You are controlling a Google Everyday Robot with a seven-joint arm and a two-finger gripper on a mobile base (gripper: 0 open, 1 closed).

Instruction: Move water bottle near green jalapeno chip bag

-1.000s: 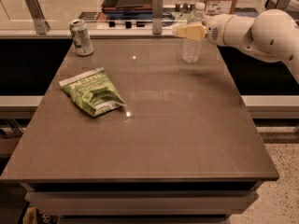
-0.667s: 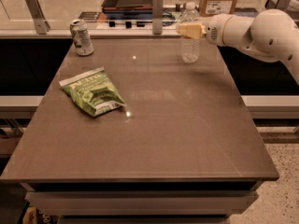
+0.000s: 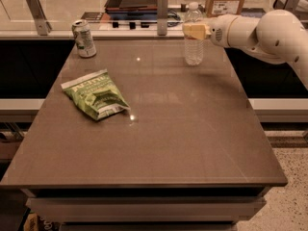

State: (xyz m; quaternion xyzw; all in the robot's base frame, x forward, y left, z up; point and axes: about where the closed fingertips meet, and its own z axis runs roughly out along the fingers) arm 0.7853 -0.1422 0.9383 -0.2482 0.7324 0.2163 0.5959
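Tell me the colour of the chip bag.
The chip bag is light green with white edges; camera view. The gripper is at the water bottle.

The gripper (image 3: 195,31), at the table's (image 3: 159,143) far right, hides the upper part of the water bottle (image 3: 194,52). The arm (image 3: 269,30) runs off the right edge. Lettering on the chip bag (image 3: 96,96) is unreadable.

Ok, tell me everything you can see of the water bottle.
The water bottle is tall, clear plastic with a ribbed lower body and a white cap. It stands upright on the brown table, close to the far edge and right of the middle. The gripper comes in from the right and lies across the bottle's upper body, hiding that part. Nothing else touches the bottle. How much water it holds cannot be made out.
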